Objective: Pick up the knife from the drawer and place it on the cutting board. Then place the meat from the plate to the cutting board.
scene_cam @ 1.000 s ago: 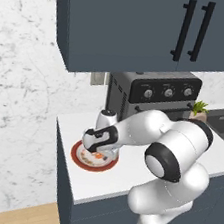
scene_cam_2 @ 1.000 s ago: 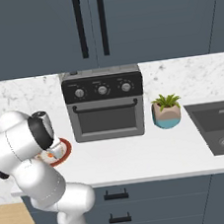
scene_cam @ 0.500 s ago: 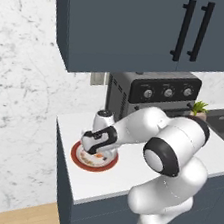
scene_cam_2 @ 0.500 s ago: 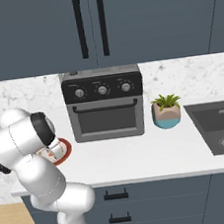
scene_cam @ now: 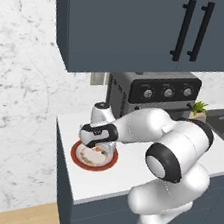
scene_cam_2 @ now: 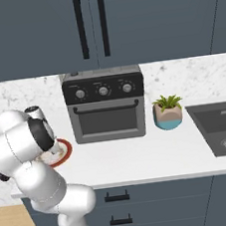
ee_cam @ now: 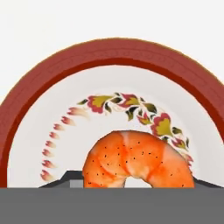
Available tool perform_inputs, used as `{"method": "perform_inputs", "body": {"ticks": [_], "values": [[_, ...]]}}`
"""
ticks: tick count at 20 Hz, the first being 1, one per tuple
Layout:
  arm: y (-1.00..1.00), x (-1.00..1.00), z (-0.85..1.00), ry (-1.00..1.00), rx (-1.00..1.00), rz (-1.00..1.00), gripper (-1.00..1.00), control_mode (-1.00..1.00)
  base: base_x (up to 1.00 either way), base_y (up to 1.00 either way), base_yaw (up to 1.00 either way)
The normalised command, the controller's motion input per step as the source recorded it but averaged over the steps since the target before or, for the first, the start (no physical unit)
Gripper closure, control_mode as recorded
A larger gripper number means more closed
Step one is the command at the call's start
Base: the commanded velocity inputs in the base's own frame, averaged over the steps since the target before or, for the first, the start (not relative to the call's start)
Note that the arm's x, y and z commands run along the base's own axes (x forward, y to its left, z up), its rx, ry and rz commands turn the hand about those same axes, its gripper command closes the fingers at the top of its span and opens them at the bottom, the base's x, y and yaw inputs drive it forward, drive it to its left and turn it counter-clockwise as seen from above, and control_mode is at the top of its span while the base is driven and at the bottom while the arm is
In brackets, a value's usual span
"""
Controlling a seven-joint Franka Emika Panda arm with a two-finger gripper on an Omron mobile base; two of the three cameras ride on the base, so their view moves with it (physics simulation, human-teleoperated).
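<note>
Off the plate, the meat in the hand

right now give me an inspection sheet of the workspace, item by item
surface: white counter, marble wall behind
job's things: plate near the counter's left end; the meat, a curled orange piece, is held between the fingers above it
clutter: toaster oven, potted plant, sink
end effector: down over the plate, shut on the meat
cables: nothing seen
surroundings: dark blue wall cabinets above, drawers below
</note>
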Motion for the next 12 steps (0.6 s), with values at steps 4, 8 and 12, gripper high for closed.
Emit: {"method": "perform_inputs", "body": {"ticks": [4, 8, 12], "values": [[-0.31, -0.72, 0.48, -0.19, 0.08, 0.0, 1.0, -1.0, 0.0, 0.0, 0.0], [-0.5, -0.67, 0.57, -0.14, 0.12, 0.0, 1.0, -1.0, 0.0, 0.0, 0.0], [-0.45, -0.52, 0.78, -0.04, 0.12, 0.0, 1.0, -1.0, 0.0, 0.0, 0.0]]}}
